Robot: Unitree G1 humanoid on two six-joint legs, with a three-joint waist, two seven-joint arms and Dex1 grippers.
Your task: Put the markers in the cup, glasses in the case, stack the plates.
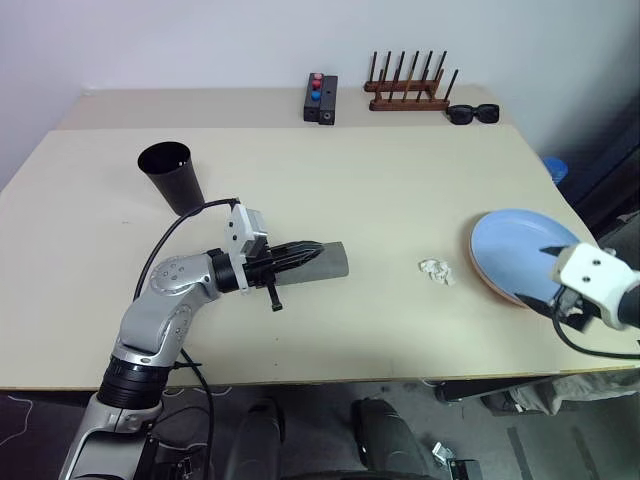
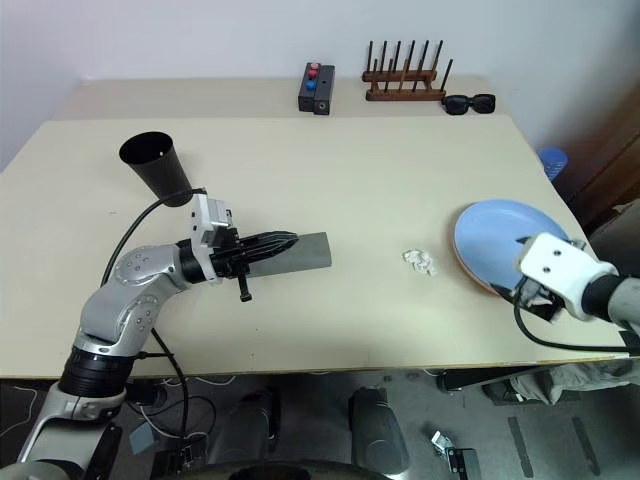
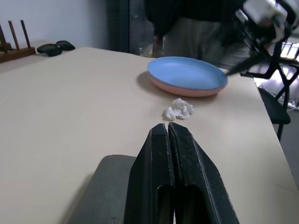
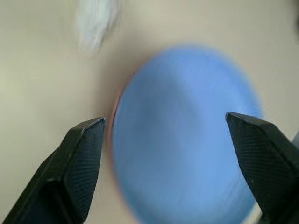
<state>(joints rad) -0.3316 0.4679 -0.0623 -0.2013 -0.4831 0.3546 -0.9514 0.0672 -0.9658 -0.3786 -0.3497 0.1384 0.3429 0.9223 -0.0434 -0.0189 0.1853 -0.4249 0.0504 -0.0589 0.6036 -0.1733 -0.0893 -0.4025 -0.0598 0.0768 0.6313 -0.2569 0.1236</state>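
Observation:
The light blue plate (image 1: 512, 248) lies on top of the salmon pink plate (image 3: 191, 91) near the table's right edge. My right gripper (image 4: 166, 122) hovers open just above the plates' near side, with nothing between its fingers. The grey case (image 1: 333, 262) lies flat at the table's middle left. My left gripper (image 1: 314, 248) is shut, with its fingers (image 3: 182, 154) stretched level over the top of the case. The black cup (image 1: 172, 176) stands upright behind the left arm. The markers are out of view.
A crumpled white scrap (image 1: 436, 270) lies between the case and the plates. At the far edge stand a black box with red and blue buttons (image 1: 320, 98), a wooden peg rack (image 1: 407, 92) and black sunglasses (image 1: 472, 113).

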